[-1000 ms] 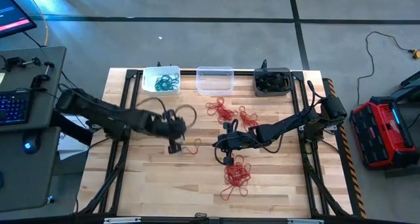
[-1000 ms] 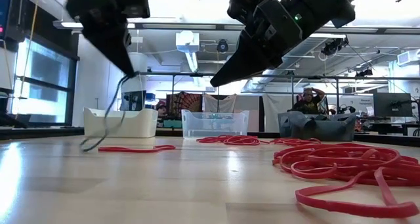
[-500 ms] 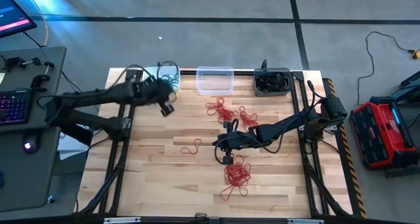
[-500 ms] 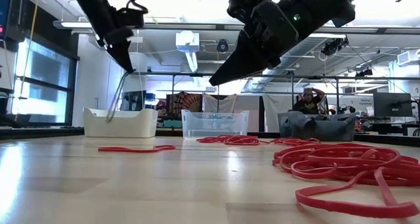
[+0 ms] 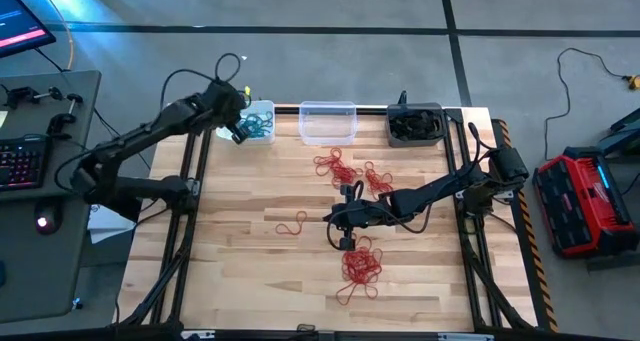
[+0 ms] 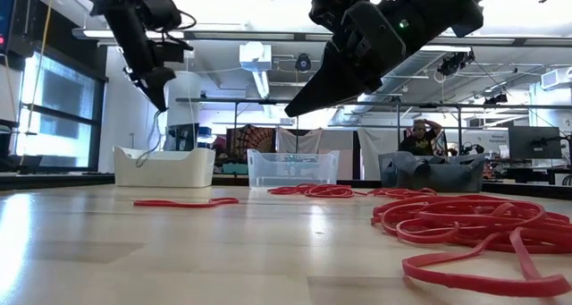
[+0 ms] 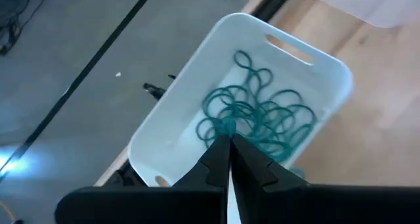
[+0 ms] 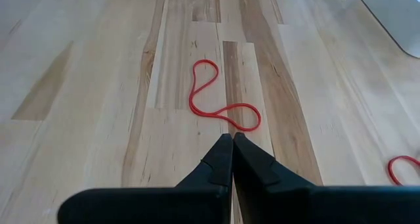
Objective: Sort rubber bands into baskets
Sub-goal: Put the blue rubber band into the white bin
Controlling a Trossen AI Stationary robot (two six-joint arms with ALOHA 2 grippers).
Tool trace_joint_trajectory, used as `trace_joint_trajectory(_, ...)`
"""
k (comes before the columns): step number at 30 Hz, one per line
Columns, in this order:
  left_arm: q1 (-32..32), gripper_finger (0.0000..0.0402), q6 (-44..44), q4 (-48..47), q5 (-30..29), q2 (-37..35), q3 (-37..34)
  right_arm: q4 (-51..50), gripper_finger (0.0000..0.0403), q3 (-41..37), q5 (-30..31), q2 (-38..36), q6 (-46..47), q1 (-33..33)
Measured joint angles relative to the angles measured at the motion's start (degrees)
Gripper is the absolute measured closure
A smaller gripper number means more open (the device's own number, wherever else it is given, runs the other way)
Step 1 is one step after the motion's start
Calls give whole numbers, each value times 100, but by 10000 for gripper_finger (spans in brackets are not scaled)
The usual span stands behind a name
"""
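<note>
The rubber bands lie in several lots: a teal bunch (image 7: 259,122) sits inside the white basket (image 7: 164,129), directly below the left gripper (image 7: 228,140), whose fingers are pressed together over the tangle; in the wrist view a teal strand seems to meet the fingertips, and in the low view a thin strand hangs from that gripper (image 6: 159,97) down into the white basket (image 6: 164,168), though whether it is truly pinched cannot be told. The left gripper (image 5: 237,133) hovers above that basket at the far left corner of the tabletop (image 5: 230,251). To its right along the far edge stand the clear basket (image 5: 327,122) and then the dark grey basket (image 5: 415,124), which holds dark bands. The right gripper (image 5: 334,230) hangs over the middle of the tabletop with its fingers pressed together and holding nothing (image 8: 231,153). Just ahead of its fingertips lies a single red band (image 8: 220,99) twisted into a figure of eight, flat on the wood and apart from the fingers. A red cluster (image 5: 345,170) lies beyond that gripper toward the baskets, and a second red heap (image 5: 360,266) lies on its near side, close to the front edge.
</note>
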Motion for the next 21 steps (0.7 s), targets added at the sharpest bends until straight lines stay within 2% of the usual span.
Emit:
trace_joint_trajectory(4,315,401,224,311,209,180,0,2,403,0,0,0,2,0)
trace_joint_trajectory(11,554,401,499,853,232,387,0,2,403,0,2,0,55,0)
trace_joint_trajectory(21,730,401,615,934,418,436,79,4,403,0,2,0,299,-31)
